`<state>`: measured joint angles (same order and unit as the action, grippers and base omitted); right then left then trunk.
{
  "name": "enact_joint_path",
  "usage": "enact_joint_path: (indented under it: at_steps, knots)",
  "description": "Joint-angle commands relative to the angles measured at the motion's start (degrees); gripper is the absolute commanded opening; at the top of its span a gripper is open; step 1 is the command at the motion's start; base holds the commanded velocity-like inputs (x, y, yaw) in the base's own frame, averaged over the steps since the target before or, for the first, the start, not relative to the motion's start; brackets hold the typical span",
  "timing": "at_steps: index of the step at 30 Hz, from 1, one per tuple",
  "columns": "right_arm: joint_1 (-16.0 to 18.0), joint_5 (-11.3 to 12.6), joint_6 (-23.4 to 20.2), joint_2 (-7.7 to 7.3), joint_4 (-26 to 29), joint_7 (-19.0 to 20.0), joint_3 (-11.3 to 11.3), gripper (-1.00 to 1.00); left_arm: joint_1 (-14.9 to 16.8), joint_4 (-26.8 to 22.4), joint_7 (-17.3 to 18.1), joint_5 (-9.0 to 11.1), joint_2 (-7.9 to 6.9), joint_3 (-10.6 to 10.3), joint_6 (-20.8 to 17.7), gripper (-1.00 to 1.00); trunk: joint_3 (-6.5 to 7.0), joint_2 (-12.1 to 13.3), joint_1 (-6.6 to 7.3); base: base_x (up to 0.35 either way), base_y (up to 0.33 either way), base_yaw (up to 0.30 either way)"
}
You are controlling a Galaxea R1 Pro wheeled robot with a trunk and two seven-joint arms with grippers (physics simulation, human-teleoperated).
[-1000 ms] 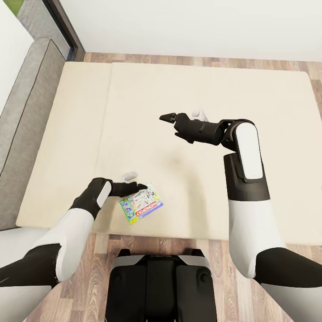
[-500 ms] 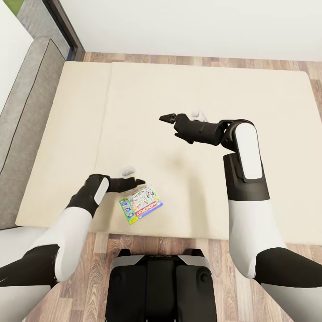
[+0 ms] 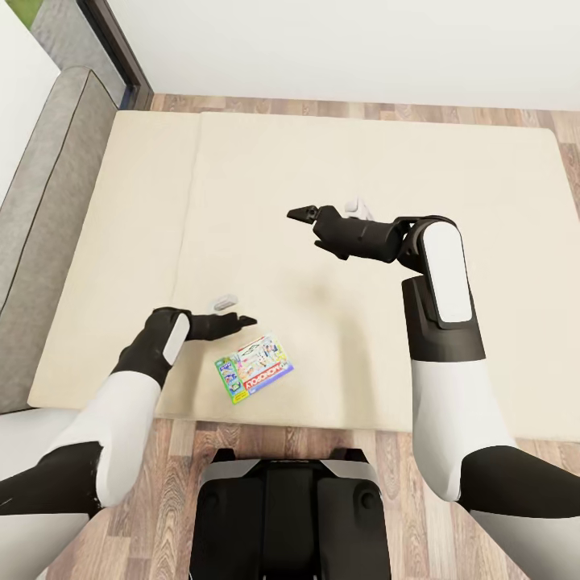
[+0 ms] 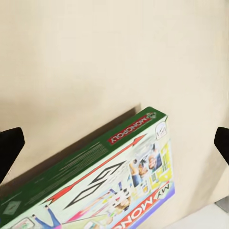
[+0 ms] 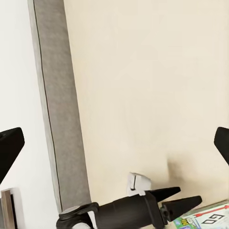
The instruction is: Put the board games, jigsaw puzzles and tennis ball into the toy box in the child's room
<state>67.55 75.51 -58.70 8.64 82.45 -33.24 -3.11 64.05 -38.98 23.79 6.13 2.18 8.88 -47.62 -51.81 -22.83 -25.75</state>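
The board game [image 3: 254, 366], a white-green flat box with a red logo, lies flat on the bed [image 3: 121, 266], near the bed's front edge. Its long axis runs diagonally, from the corner nearest the robot's left side up toward the far right, and the printed face looks upward. The left gripper [image 3: 242, 321] hovers just beyond the box's far long side, a little to the left of its middle, and it does not touch the box. In the head view its two fingers lie close together and point to the right, but in the left wrist view the fingertips [image 4: 10, 145] stand far apart at both edges of the picture, so the gripper is wide open and holds nothing; there the box [image 4: 109, 183] lies between and below them, with its green side wall turned toward the camera. The right gripper [image 3: 300, 213] hangs well apart from the box, farther over the middle of the mattress, pointing to the left; its fingertips [image 5: 9, 145] are also spread wide and empty. The mattress is plain beige, with a grey frame on the left side. Beyond the bed there is a wooden floor [image 3: 322, 107] and a white wall [image 3: 362, 48].
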Motion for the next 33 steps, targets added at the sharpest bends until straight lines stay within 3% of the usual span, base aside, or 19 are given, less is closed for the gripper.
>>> enact_joint_path:
  at_steps: [1,9,14,22,26,33]
  knots:
    - [0.0,0.5,-0.1,0.01,0.0,-0.6,0.0,1.00,0.0,-0.4,-0.1,0.3,-0.05,0.3,-0.8,1.00,-0.06,-0.1,-0.03,0.000,0.000,0.000]
    - [0.1,0.5,-0.1,-0.01,0.0,-0.6,0.0,1.00,-1.7,-5.9,-0.1,0.5,-2.12,0.3,-6.5,1.00,-0.06,-0.1,-0.03,0.000,0.000,0.000]
    - [0.1,0.5,-0.1,-0.02,-0.2,-0.6,0.0,1.00,-4.5,-11.1,0.0,0.6,-3.86,0.3,-10.7,1.00,-0.06,-0.1,-0.03,0.000,0.000,0.000]
    - [0.0,0.5,-0.1,-0.02,-1.3,-0.5,0.0,1.00,-7.7,-16.2,0.7,1.2,-6.72,0.3,-12.3,1.00,-0.06,-0.1,-0.03,0.000,0.000,0.000]
    - [0.0,0.5,-0.2,-0.02,-1.8,-0.5,0.0,1.00,-8.7,-16.8,1.9,1.3,-7.46,0.4,-12.4,1.00,-0.06,-0.1,-0.03,0.000,0.000,0.000]
    - [0.0,0.5,-0.2,-0.25,-2.4,-0.5,0.1,1.00,-10.2,-17.3,6.7,1.3,-9.21,0.4,-12.4,1.00,-0.06,-0.1,-0.03,0.000,0.000,0.000]
